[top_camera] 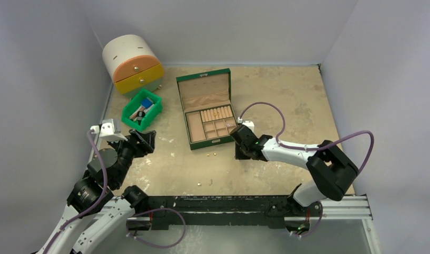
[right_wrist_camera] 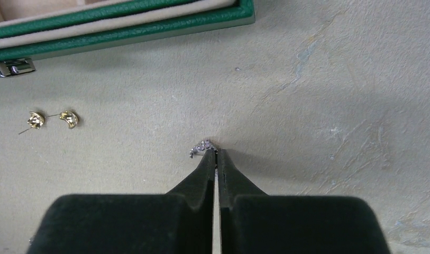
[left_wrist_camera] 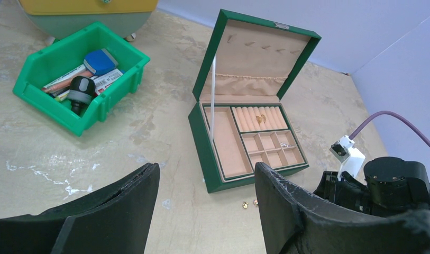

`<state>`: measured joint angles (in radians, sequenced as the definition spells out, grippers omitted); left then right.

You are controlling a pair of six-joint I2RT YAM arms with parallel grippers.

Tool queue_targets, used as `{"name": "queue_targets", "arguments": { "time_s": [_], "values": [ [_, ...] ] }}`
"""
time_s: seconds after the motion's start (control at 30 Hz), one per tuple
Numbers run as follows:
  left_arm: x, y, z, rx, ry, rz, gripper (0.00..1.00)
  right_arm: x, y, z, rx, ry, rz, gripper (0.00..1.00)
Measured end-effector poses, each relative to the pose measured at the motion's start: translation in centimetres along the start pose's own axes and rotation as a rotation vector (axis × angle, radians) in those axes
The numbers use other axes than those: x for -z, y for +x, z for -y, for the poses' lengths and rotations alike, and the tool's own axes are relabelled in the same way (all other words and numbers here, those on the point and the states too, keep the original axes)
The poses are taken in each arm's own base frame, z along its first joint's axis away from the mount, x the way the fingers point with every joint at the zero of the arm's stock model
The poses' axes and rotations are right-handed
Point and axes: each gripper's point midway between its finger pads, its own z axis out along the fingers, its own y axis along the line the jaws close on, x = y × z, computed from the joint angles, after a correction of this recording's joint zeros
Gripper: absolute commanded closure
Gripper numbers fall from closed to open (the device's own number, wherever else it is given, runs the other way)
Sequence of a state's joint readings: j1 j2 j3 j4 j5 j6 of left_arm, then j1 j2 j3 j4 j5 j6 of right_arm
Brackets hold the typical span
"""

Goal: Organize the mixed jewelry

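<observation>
Right jaws closed, tips touching one silver charm [right_wrist_camera: 202, 146], two gold studs [right_wrist_camera: 69, 118] near; left jaws apart.

Jewelry box [left_wrist_camera: 198, 145]: dark green outside, beige lining. Bin [left_wrist_camera: 48, 108]: bright green. Drawer unit [top_camera: 129, 50] — white shell, one orange drawer, one yellow. Table [top_camera: 286, 106]: beige, mottled with paler patches. Studs [right_wrist_camera: 36, 120] gold; charm [right_wrist_camera: 201, 147] silver.
</observation>
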<state>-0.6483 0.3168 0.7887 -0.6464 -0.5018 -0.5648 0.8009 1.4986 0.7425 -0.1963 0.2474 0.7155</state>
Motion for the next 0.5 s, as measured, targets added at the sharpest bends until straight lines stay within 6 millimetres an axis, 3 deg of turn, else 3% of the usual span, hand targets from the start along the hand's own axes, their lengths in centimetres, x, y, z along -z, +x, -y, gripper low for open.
{"name": "queue_targets", "arguments": {
  "time_s": [0.3,0.5],
  "values": [
    [0.0,0.0,0.0,0.000,0.000,0.000,0.34,0.7,-0.1,0.3,0.004,0.011,0.005,1.00],
    [0.0,0.0,0.0,0.000,0.000,0.000,0.34,3.2,-2.0,0.2,-0.012,0.001,0.065,1.00]
  ]
}}
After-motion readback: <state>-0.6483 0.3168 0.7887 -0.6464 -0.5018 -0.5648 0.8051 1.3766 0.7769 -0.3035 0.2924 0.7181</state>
